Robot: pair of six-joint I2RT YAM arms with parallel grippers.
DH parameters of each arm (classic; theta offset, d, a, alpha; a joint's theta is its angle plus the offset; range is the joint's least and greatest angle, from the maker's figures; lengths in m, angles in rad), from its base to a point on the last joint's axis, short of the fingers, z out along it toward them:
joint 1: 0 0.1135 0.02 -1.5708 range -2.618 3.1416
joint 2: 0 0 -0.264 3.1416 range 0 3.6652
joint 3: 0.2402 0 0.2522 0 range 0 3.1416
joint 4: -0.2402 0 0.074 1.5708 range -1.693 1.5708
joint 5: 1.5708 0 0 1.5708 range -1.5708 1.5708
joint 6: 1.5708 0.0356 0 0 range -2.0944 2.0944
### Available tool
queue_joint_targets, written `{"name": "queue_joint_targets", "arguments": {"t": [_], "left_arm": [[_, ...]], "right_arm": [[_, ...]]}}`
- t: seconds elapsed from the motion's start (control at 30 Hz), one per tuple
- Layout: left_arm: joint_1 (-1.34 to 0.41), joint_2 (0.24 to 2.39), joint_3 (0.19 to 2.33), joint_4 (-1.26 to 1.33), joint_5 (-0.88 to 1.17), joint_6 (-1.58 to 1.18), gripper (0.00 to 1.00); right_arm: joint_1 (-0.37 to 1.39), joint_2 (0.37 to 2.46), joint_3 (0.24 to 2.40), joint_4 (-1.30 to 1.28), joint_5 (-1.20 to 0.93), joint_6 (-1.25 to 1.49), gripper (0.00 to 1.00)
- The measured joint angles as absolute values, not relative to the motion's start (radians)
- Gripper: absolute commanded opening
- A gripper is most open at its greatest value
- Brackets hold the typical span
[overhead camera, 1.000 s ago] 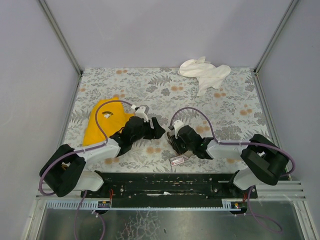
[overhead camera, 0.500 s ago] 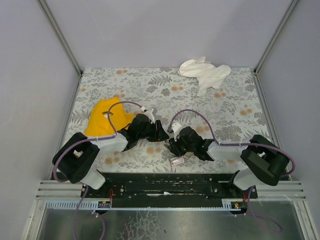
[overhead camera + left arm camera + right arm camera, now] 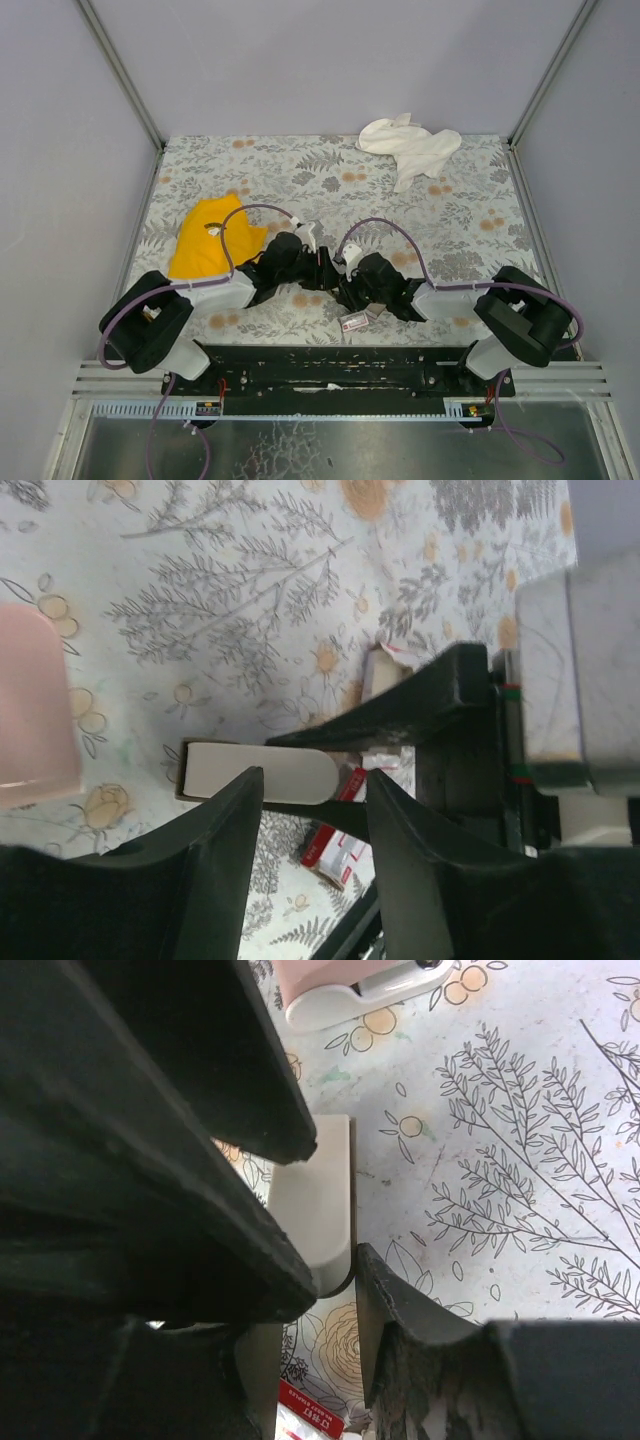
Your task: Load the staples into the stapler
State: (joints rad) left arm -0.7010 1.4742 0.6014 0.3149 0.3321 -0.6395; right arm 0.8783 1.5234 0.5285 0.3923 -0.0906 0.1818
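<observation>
L wrist: we see left end effector (image 3: 315, 792) straddling pale block (image 3: 280, 773); can't tell if gripping, prob. a handover. R wrist: right end effector (image 3: 335, 1272) clamps block; stapler (image 3: 350, 985) lies near. Top: staples box (image 3: 355, 321) on bench (image 3: 300, 170), just beside them.

A bench (image 3: 300, 160) under a pale cover printed with grey leaves and orange flowers fills the booth. Plain lilac-grey walls (image 3: 330, 60) close it on three sides, with aluminium posts (image 3: 121, 70) at the far corners. A black rail (image 3: 330, 365) runs along the near edge. The light is soft and even.
</observation>
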Motion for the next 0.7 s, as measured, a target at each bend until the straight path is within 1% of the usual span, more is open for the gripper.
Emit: {"name": "queue_joint_targets", "arguments": {"t": [0.13,0.23,0.3,0.43,0.53,0.7], "left_arm": [[-0.742,1.471,0.598,0.314,0.294,-0.624,0.46],[-0.752,1.475,0.597,0.315,0.271,-0.623,0.46],[-0.753,1.487,0.594,0.324,0.267,-0.624,0.46],[-0.755,1.501,0.584,0.342,0.270,-0.632,0.46],[-0.767,1.498,0.579,0.348,0.281,-0.634,0.48],[-0.776,1.461,0.576,0.332,0.290,-0.612,0.57]], "right_arm": [[0.878,1.528,0.526,0.404,-0.092,0.183,0.21],[0.878,1.528,0.526,0.405,-0.091,0.183,0.27],[0.878,1.527,0.526,0.405,-0.091,0.183,0.36],[0.878,1.517,0.525,0.392,-0.092,0.185,0.56],[0.878,1.472,0.516,0.340,-0.087,0.188,0.66],[0.878,1.307,0.493,0.226,-0.060,0.189,0.78]]}}
